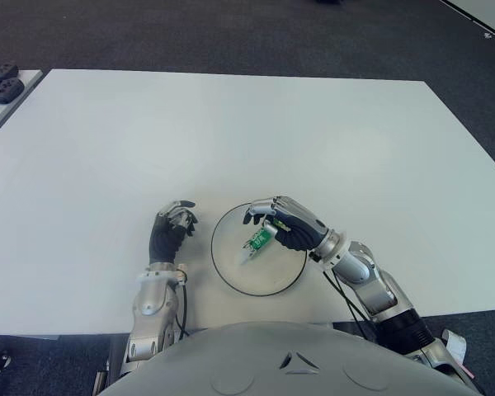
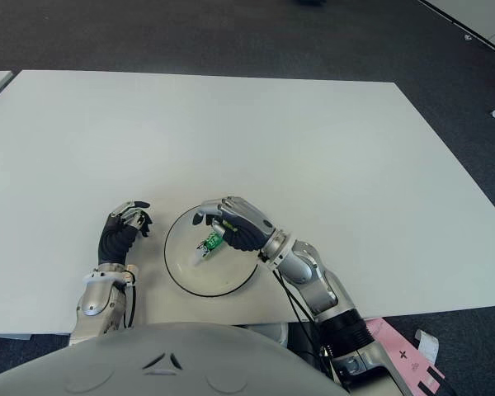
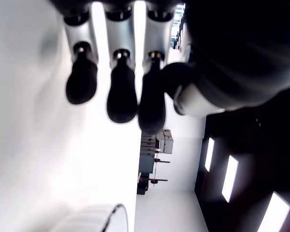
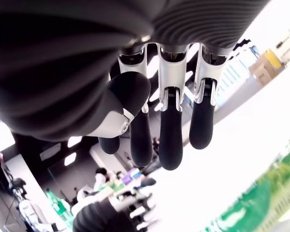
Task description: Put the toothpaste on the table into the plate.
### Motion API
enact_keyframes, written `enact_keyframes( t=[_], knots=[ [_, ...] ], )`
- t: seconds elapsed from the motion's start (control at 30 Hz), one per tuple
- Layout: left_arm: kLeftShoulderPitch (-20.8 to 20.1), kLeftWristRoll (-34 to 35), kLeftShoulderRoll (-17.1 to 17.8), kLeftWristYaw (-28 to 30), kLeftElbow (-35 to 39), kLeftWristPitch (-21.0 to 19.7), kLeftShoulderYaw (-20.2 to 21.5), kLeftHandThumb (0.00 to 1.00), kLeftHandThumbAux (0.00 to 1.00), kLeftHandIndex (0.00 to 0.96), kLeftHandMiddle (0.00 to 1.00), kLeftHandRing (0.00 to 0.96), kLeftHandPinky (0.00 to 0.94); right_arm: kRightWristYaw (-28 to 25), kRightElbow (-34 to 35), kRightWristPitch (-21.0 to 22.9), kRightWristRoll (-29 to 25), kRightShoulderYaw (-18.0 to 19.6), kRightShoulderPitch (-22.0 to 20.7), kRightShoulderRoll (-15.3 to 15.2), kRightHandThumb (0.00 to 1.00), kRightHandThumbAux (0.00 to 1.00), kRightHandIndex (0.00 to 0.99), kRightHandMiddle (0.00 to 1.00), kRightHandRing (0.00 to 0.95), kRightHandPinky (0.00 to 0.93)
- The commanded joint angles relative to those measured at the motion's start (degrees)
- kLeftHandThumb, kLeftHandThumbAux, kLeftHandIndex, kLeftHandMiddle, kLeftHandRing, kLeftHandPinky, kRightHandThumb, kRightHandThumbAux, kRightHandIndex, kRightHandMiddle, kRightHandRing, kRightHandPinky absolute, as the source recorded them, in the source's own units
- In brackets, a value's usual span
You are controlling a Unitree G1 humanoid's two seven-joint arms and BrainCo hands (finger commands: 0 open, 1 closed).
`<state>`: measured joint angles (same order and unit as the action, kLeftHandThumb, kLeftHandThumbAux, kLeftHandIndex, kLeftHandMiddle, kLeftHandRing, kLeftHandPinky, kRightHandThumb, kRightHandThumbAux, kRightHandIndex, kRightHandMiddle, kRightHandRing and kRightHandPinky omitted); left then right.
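A small green-and-white toothpaste tube (image 1: 257, 242) lies inside the white plate with a dark rim (image 1: 231, 280), near the table's front edge. My right hand (image 1: 262, 223) arches over the tube from the right, its fingers loosely extended above the tube's upper end. In the right wrist view the fingers (image 4: 171, 140) hang with nothing between them and the thumb, and the green tube (image 4: 251, 212) shows apart from them. My left hand (image 1: 177, 219) shows just left of the plate, fingers relaxed and holding nothing.
The white table (image 1: 247, 132) stretches far ahead and to both sides. Dark devices (image 1: 0, 82) sit on a neighbouring surface at the far left. Black cables (image 1: 346, 301) run along my right forearm. The table's front edge lies just below the plate.
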<state>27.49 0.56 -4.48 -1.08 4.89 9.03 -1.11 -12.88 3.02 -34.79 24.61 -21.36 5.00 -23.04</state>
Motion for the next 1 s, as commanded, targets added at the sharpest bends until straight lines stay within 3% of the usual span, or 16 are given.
enact_keyframes(
  t=[0.03,0.37,0.63,0.8,1.0],
  knots=[
    [0.7,0.1,-0.4,-0.4,-2.3,-1.2,-0.2,0.705,0.721,0.432,0.710,0.702,0.692,-1.8,-1.4,2.2,0.3,-0.9,0.5,-0.2,1.000,0.669,0.410,0.424,0.481,0.489],
    [0.7,0.6,-0.5,-0.1,-2.6,-0.6,-0.1,0.705,0.720,0.433,0.707,0.701,0.696,-4.2,-3.6,2.7,0.0,-2.0,-0.3,-0.4,1.000,0.668,0.459,0.417,0.453,0.487],
    [0.7,0.9,-0.4,0.0,-2.6,-0.3,-0.2,0.705,0.720,0.432,0.706,0.699,0.690,-2.8,-5.0,1.5,0.7,-1.9,-0.1,-0.5,1.000,0.669,0.461,0.418,0.445,0.484],
    [0.7,0.8,-0.2,0.0,-2.7,-0.6,-0.1,0.705,0.721,0.432,0.709,0.701,0.693,-1.1,-6.0,0.1,0.6,-1.4,0.0,-0.4,0.988,0.669,0.442,0.418,0.457,0.485],
    [0.5,0.4,-0.1,-0.2,-3.0,-0.3,0.0,0.704,0.721,0.432,0.713,0.707,0.701,-1.7,-4.6,1.3,-2.9,0.5,-0.5,-0.3,0.941,0.669,0.402,0.435,0.499,0.483]
  ],
)
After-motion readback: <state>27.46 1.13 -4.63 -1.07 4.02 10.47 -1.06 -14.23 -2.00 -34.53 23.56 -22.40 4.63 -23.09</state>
